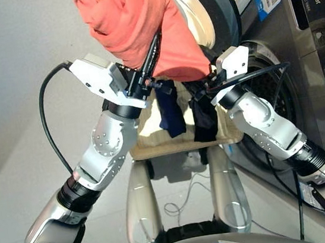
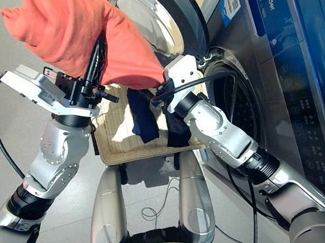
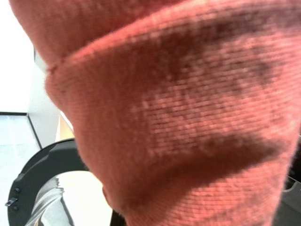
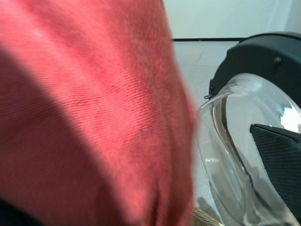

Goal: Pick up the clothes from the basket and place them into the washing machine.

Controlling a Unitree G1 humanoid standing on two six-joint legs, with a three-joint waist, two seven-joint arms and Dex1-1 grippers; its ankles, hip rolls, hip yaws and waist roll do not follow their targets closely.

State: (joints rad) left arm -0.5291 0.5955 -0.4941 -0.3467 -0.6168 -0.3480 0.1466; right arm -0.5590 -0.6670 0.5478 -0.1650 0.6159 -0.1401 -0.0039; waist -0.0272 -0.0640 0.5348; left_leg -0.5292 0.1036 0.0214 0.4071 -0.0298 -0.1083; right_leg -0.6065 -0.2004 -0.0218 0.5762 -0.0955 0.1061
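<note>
A coral-red garment [image 1: 131,18] is held up high above the basket [image 1: 153,140] by my left gripper. My left gripper [image 1: 152,54] is shut on its upper part, black fingers buried in the cloth. My right gripper [image 1: 203,79] is open beside its lower right end, close to the washing machine's drum opening [image 1: 272,92]. A navy garment [image 1: 170,111] and a black garment [image 1: 204,119] lie in the cream wicker basket below. Coral cloth [image 3: 178,117] fills the left wrist view, and the same cloth [image 4: 84,117] covers most of the right wrist view.
The washing machine [image 1: 318,77] stands at the right, its round glass door [image 1: 207,7] swung open behind the raised garment. The door glass [image 4: 235,155] lies close to my right gripper. A black cable [image 1: 48,118] loops off my left wrist.
</note>
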